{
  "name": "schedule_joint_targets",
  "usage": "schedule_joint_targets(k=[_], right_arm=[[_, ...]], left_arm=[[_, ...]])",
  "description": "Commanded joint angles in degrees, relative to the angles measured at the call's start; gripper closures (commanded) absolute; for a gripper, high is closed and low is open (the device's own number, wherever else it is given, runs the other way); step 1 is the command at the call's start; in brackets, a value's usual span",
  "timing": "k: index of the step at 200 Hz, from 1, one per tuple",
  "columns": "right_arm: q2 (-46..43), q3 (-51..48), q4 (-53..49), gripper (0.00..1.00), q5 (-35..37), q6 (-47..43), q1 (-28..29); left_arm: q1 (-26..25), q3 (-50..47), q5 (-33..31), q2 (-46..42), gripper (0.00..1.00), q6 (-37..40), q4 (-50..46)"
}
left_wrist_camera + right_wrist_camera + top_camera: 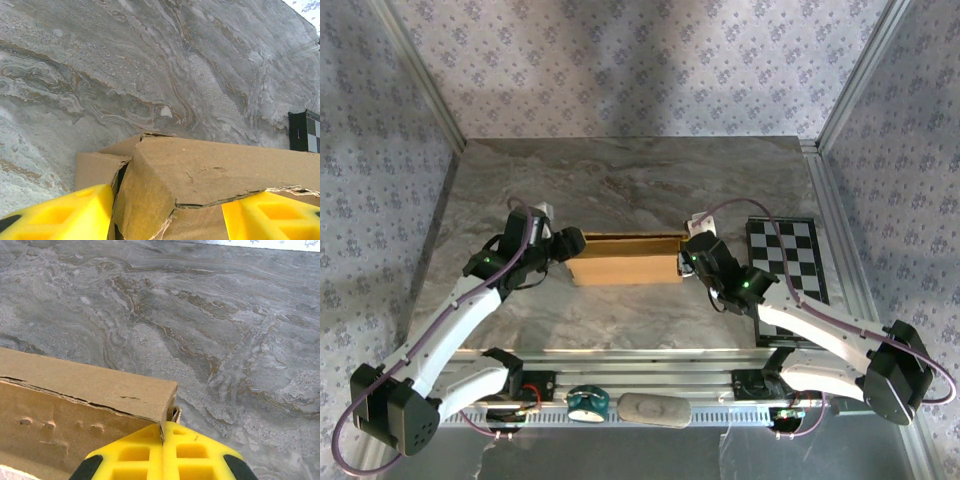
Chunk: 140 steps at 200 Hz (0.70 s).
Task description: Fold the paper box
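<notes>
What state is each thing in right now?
paper box: partly folded into a shallow box, held up above the table, left end flaps loose.
left gripper: open, straddling the box's left end.
right gripper: shut, at the box's right end corner.
checkered board: lying flat, right of the box.

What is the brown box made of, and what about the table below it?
The paper box looks like plain cardboard: matte tan, with rough, torn edges and small dents. The table looks like grey marble with swirly veins, though it could be a printed stone-look surface.
</notes>
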Motion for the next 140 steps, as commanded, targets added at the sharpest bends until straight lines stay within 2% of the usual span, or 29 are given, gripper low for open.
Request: schedule_joint_targets(k=[1, 53, 76, 98, 119, 131, 140], right_arm=[[1.1, -1.3, -7.2, 1.0, -0.1, -0.6, 0.6], [1.1, -1.1, -7.6, 1.0, 0.2, -0.6, 0.6], [1.2, -0.9, -7.6, 1.0, 0.3, -0.6, 0.5], [1.4, -0.9, -7.6, 1.0, 0.3, -0.5, 0.6], [1.5, -1.0, -7.5, 1.0, 0.3, -0.5, 0.6], [1.5, -0.8, -7.5, 1.0, 0.4, -0.5, 0.6], [1.6, -0.8, -7.5, 1.0, 0.4, -0.6, 0.6]], left_arm=[[0.7, 1.8, -0.1, -0.7, 0.41, -0.6, -4.5], [0.6, 4.5, -0.5, 0.2, 0.57, -1.4, -2.1], [0.6, 6.6, -0.6, 0.7, 0.64, -0.7, -3.9], [0.6, 8.0, -2.3, -0.3, 0.64, -0.6, -7.2], [0.8, 9.1, -4.3, -1.9, 0.58, -2.8, -8.8], [1.6, 10.9, -4.9, -1.7, 0.59, -5.7, -9.7], [2.1, 13.4, -5.2, -0.1, 0.62, -8.1, -10.8]])
